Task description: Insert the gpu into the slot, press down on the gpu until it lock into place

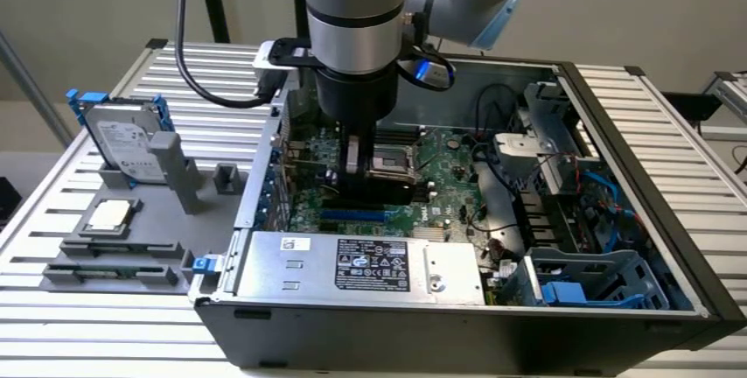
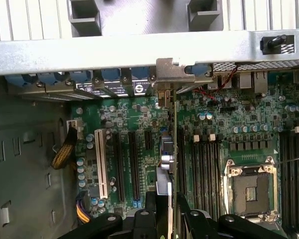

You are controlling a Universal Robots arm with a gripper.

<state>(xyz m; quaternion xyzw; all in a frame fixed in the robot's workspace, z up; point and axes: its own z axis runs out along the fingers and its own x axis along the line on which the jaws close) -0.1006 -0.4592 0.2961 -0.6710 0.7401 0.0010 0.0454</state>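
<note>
The gripper [image 2: 167,211] clamps the gpu [image 2: 167,159] upright on edge, probably so its lower edge can meet the slot [image 1: 353,217].

Bright, even light, with soft shadow inside the computer case [image 1: 467,343].

Base: Status on the gpu [image 2: 167,158]?
Me: I read it edge-on from the wrist view. Thin green board, upright on its long edge, small silver and blue parts on one face. Silver bracket [image 2: 173,74] at one end, up against the case wall [image 2: 114,52].
Base: And the slot [image 1: 353,217]?
Me: Long, narrow blue strip, lying flat on the motherboard [image 1: 450,187]. I see part of its length in the exterior view. Gpu not seated in it yet.
</note>
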